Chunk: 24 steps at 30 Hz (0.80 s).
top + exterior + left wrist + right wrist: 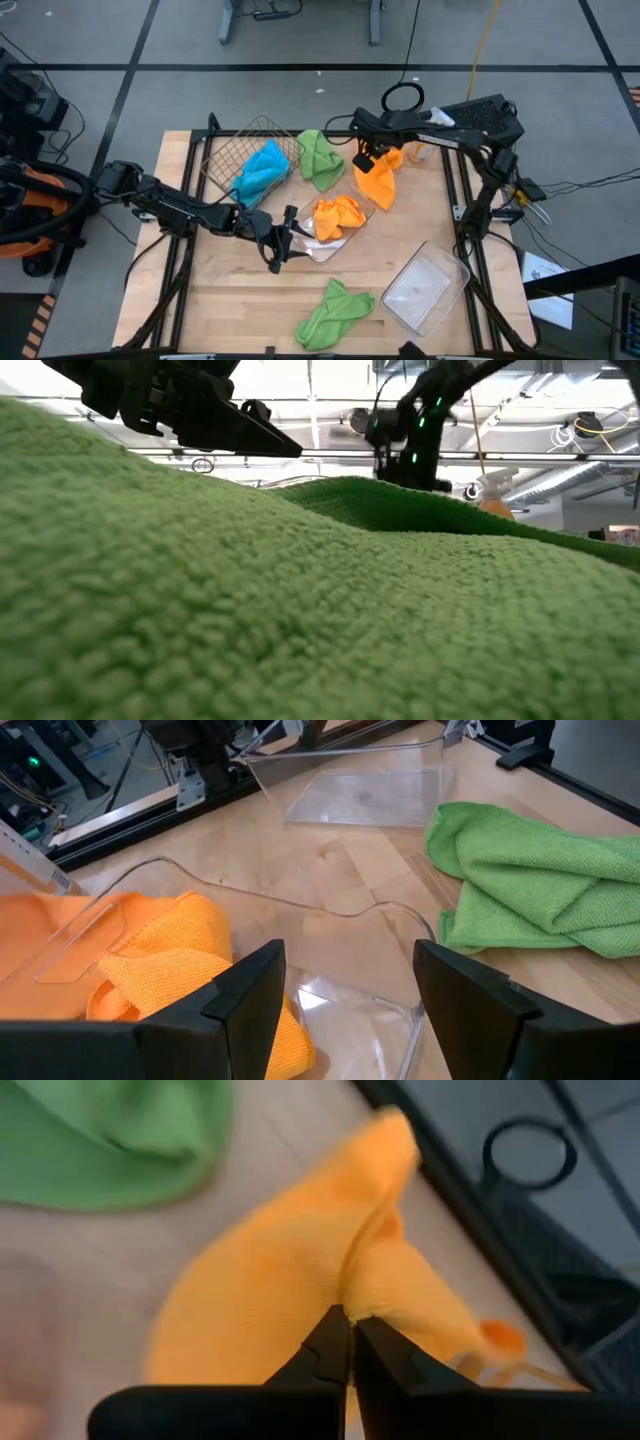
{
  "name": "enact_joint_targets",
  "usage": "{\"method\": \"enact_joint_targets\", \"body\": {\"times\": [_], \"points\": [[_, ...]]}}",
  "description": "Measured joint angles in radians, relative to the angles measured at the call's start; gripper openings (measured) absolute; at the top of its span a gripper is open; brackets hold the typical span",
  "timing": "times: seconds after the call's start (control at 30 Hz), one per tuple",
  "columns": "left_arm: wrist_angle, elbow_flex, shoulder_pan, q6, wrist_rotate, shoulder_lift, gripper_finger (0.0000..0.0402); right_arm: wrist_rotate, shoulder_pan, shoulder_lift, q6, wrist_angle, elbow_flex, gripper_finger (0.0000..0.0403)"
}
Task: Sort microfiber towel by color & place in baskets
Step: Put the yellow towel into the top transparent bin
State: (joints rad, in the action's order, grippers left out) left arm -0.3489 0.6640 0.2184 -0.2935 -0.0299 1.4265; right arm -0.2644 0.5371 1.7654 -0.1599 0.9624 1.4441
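My right gripper (366, 160) is shut on an orange towel (378, 186) at the table's far right. A second orange towel (336, 216) lies in a clear tray (318, 250) at the middle. My left gripper (345, 995) stands open at that tray's left corner, with the tray's edge between its fingers. A blue towel (262, 170) lies in the wire basket (232, 150). One green towel (320, 158) rests against the basket's right side. Another green towel (335, 312) lies near the front edge and fills the low view (300, 610). My right gripper pinches a raised fold of the orange towel (372, 1295) between its two fingertips, coming from above and pointing down. The towel hangs below the fingers and spreads out. Whether its lower end (381, 203) rests on the table, I cannot tell.
A second clear tray (425, 288) lies at the near right with nothing in it. An orange spray bottle (495, 495) stands at the far right, behind the held towel. Bare wood shows at the near left.
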Motion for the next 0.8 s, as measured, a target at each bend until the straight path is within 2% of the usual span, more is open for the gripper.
{"method": "enact_joint_targets", "body": {"times": [0.23,0.33,0.43,0.5,0.6,0.7,0.8], "points": [[-0.029,0.000,-0.001,0.000,-0.019,0.000,0.0228,0.001,-0.110,-0.245,-0.011,-0.103,0.000,0.0001],[-0.071,0.000,-0.011,0.001,-0.091,0.000,0.0228,0.002,-0.180,-0.345,-0.010,-0.195,0.001,0.0001],[-0.138,0.000,-0.022,0.024,-0.216,0.000,0.0228,0.004,-0.263,-0.417,-0.003,-0.292,0.001,0.0000],[-0.194,0.000,-0.024,0.026,-0.304,0.000,0.0228,0.003,-0.324,-0.443,0.010,-0.353,0.001,0.0000],[-0.267,0.000,-0.002,-0.010,-0.358,-0.006,0.0228,-0.018,-0.415,-0.461,0.032,-0.433,0.001,0.0000],[-0.329,0.000,0.061,-0.065,-0.375,-0.038,0.0228,-0.083,-0.497,-0.457,0.055,-0.461,0.001,0.0000],[-0.365,0.000,0.143,-0.154,-0.457,-0.078,0.0228,-0.119,-0.563,-0.444,0.063,-0.466,0.001,0.0000]]}}
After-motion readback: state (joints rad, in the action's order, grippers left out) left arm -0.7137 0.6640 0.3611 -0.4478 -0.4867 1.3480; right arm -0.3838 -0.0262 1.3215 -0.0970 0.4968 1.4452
